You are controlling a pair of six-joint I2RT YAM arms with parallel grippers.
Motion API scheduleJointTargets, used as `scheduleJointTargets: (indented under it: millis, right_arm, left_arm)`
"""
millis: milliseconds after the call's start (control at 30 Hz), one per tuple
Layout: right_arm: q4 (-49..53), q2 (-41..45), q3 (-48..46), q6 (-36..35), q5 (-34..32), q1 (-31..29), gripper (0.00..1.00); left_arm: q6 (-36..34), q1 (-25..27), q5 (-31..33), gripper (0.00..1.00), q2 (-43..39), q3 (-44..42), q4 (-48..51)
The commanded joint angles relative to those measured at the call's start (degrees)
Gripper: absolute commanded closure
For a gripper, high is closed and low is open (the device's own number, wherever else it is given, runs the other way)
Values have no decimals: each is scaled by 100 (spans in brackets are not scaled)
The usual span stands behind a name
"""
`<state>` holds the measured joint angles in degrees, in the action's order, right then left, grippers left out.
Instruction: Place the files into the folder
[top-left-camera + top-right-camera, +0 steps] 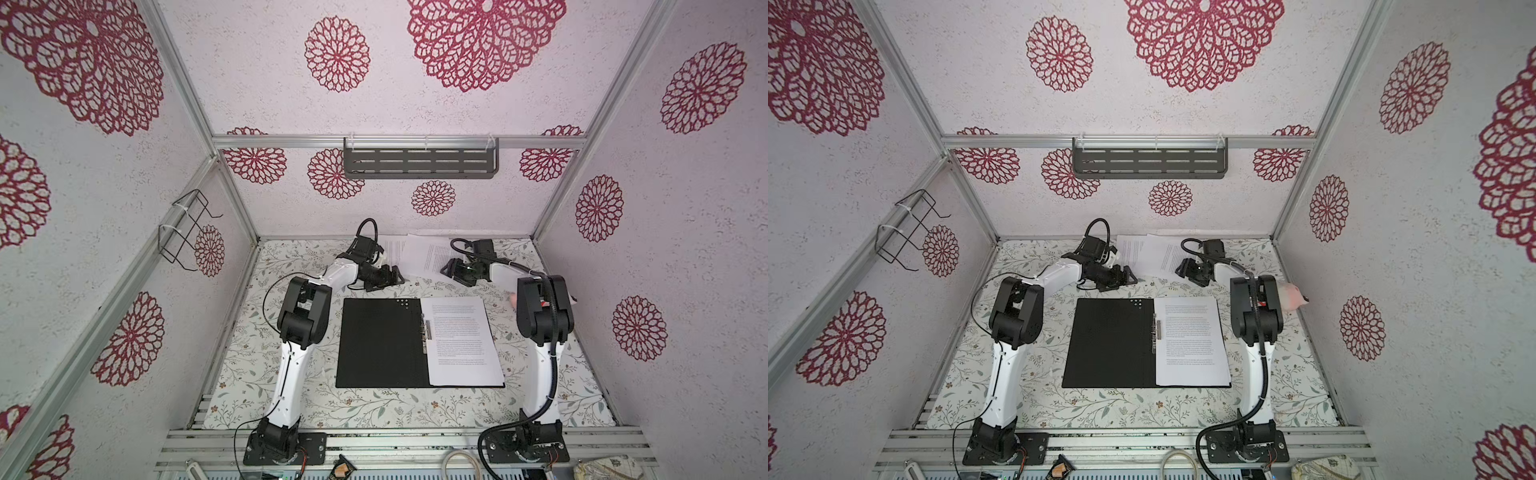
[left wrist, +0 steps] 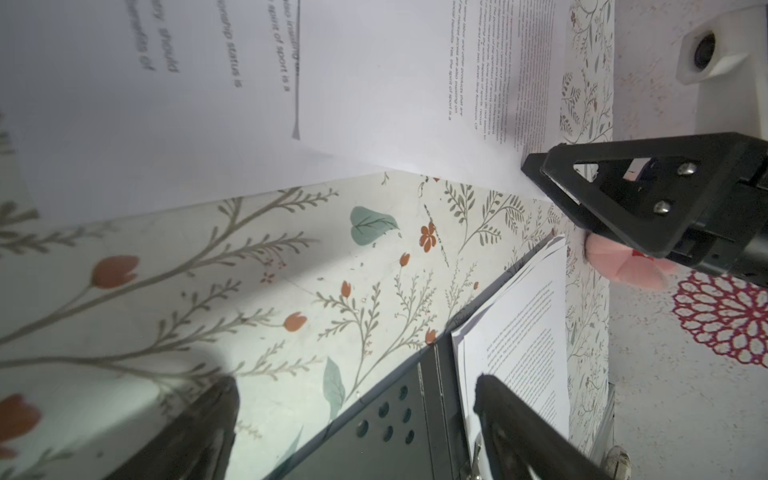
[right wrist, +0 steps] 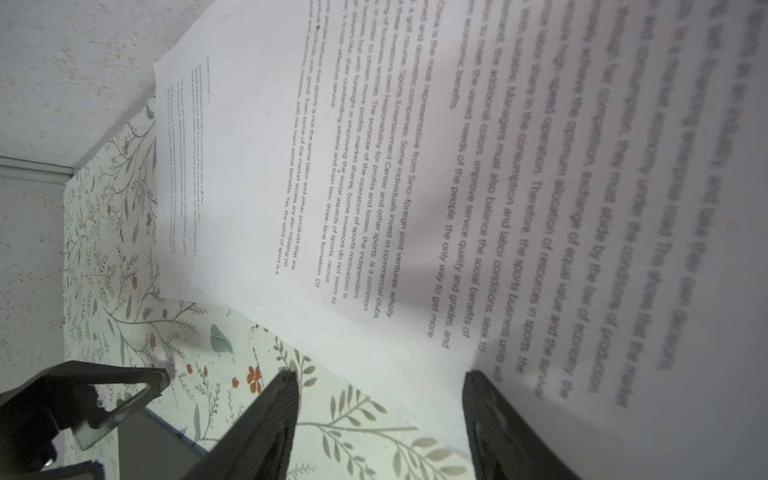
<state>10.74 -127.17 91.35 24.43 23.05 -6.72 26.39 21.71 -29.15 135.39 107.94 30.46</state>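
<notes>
Nearest the arm bases, the flat folder [image 1: 380,345], black inside, lies fully open on the floral-patterned table cover [image 1: 257,374]. A metal spine clip [image 1: 424,334] runs along its centre fold. A squared stack of white sheets printed with black text [image 1: 463,340] lies on the right-hand half of the folder, beside the clip. The left-hand half shows its black lining.

Beyond the folder's far edge, the left gripper [image 1: 390,277] hangs low over the table cover, just beside the loose white printed sheets [image 1: 424,253]. Its jaws stand wide apart and hold nothing.

The right gripper [image 1: 454,271] faces it from the opposite side of those sheets. Its jaws are partly apart. In the right wrist view, one sheet's edge runs across the gap between the fingers [image 3: 266,424], with clear space left, so nothing is clamped.

Farthest back, the loose sheets lie overlapped and askew against the rear wall, outside the folder.
</notes>
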Motion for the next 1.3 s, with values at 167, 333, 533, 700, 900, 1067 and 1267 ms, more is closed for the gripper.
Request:
scheduleJointTargets:
  millis: [167,333,533,700,900,1067,1267]
  right_arm:
    - [966,555,-704,-1262,67,280,35]
    - [1053,634,-727,-1707,240,230,38]
    - [966,754,-886,-2036,401,22,39]
    - [1031,747,-823,-2283,477,-186,39]
    - [1101,728,-854,-2380,496,-241,39]
    - [1157,781,-988,-2483,472,-312,38]
    - [1171,841,-1093,-2568,522,-337,39]
  left_arm:
    - [-309,215,306,8,278,1115,168]
    - [-330,393,164,8,816,1926,377]
    - [-269,483,37,7,1280,2372,443]
    - [-295,489,-11,7,1438,2402,402]
    - [-342,487,39,7,1361,2348,408]
    - [-312,515,149,7,842,1852,-97]
    - [-194,510,380,7,453,1420,-857]
